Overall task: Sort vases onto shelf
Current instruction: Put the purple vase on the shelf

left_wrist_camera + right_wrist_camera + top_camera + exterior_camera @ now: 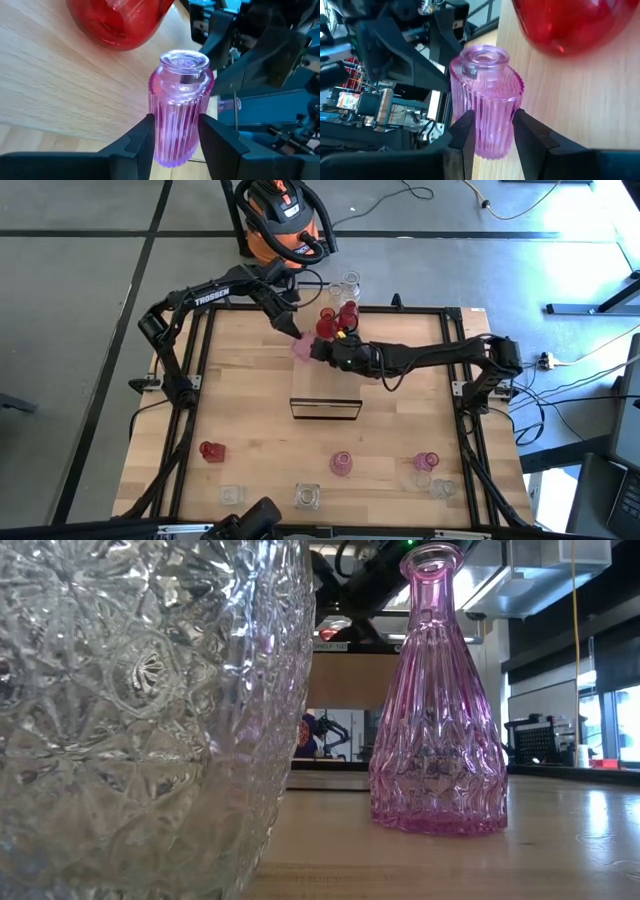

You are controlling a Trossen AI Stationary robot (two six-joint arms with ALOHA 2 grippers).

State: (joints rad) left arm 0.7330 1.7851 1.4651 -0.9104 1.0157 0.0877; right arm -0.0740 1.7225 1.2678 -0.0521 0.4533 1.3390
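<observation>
A small pink ribbed vase (302,349) sits between both grippers over the far middle of the table. My left gripper (296,337) reaches it from the far left and my right gripper (316,351) from the right; each is shut on it. Two red vases (335,320) stand just beyond it. The shelf (325,408) stands at the table's middle. Near the front edge stand a red vase (211,451), pink vases (341,464) and several clear ones (307,497). In the low view a clear vase (150,710) and a tall pink vase (435,710) stand close by. My left gripper (175,125) pinches the pink vase's ribbed body (172,137) between its two fingers, below the neck, slanting down from the far left. The mouth (184,60) points away from the fingers. The vase looks lifted clear of the table. My right gripper (492,117) pinches the same vase's ribbed body (492,127) between its two fingers, below the shoulder. It comes from the table's right, slanting a little down. The neck (480,57) stands beyond the fingertips.
Clear vases (349,283) stand on the far end of the shelf's top; past the table's far edge, an orange shop vacuum (283,220) stands on the floor. Bare tabletop (250,395) lies left and right of the shelf.
</observation>
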